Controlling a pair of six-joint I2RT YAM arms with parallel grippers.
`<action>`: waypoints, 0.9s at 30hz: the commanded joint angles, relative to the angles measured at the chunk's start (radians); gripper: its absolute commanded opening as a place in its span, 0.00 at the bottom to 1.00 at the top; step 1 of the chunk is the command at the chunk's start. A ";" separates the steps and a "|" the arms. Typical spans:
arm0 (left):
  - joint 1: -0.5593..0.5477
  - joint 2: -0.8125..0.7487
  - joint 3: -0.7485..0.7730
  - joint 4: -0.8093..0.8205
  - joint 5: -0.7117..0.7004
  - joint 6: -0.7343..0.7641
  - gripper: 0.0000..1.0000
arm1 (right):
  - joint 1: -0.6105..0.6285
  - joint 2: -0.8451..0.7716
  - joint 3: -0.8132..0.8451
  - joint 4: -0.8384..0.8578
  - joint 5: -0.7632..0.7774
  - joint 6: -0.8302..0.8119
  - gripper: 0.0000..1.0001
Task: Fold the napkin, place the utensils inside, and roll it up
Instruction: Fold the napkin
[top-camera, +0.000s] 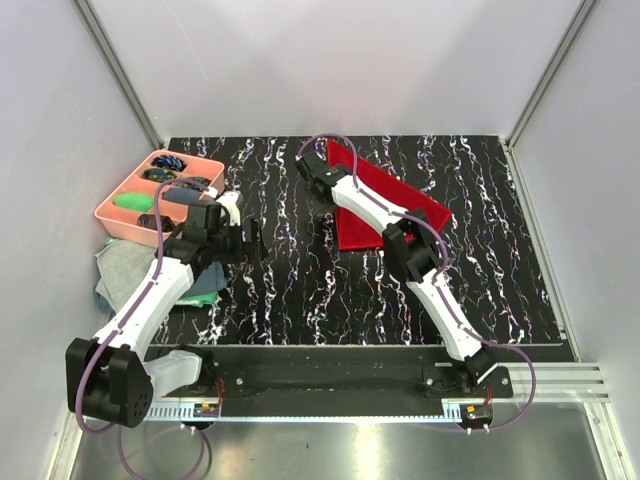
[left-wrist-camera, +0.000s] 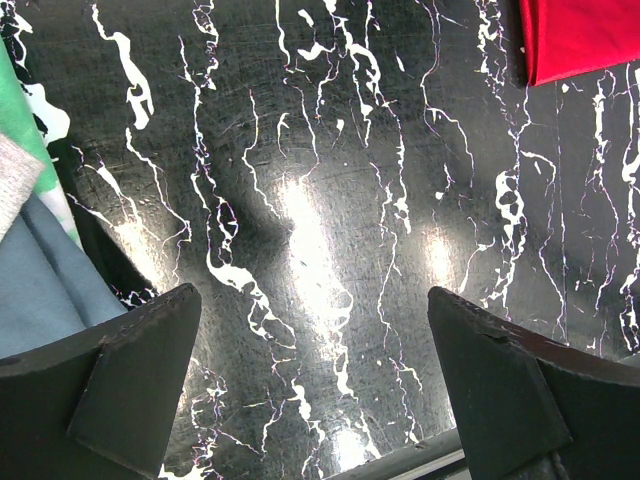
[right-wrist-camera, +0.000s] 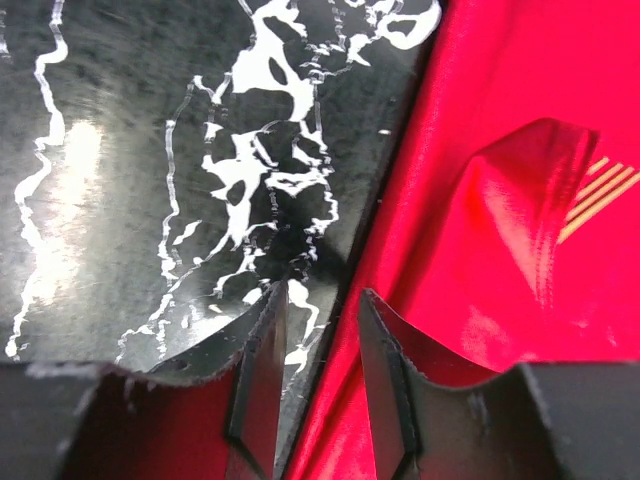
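The red napkin (top-camera: 390, 200) lies folded flat at the back middle of the table. In the right wrist view the napkin (right-wrist-camera: 470, 330) fills the right side, with a raised fold over the gold tines of a utensil (right-wrist-camera: 596, 192). The gold fork is partly hidden. My right gripper (top-camera: 322, 205) is down at the napkin's left edge. Its jaws (right-wrist-camera: 320, 295) stand a narrow gap apart, with the cloth's edge running between them. My left gripper (top-camera: 255, 240) is wide open and empty over bare table (left-wrist-camera: 315, 400). The napkin's corner (left-wrist-camera: 580, 40) shows at the top right of the left wrist view.
A pink tray (top-camera: 110, 215) with several small items stands at the back left. A pile of grey, green and blue cloths (top-camera: 125, 275) lies in front of it, also at the left of the left wrist view (left-wrist-camera: 40, 250). White walls enclose the table.
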 joint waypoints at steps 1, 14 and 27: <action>-0.003 -0.008 0.029 0.028 0.024 0.000 0.99 | -0.012 0.006 0.035 -0.008 0.047 0.018 0.42; -0.003 -0.005 0.030 0.028 0.029 0.000 0.99 | -0.027 0.040 0.043 -0.016 0.042 0.017 0.40; -0.002 -0.002 0.033 0.028 0.038 -0.001 0.99 | -0.036 0.052 0.025 -0.025 0.044 0.043 0.28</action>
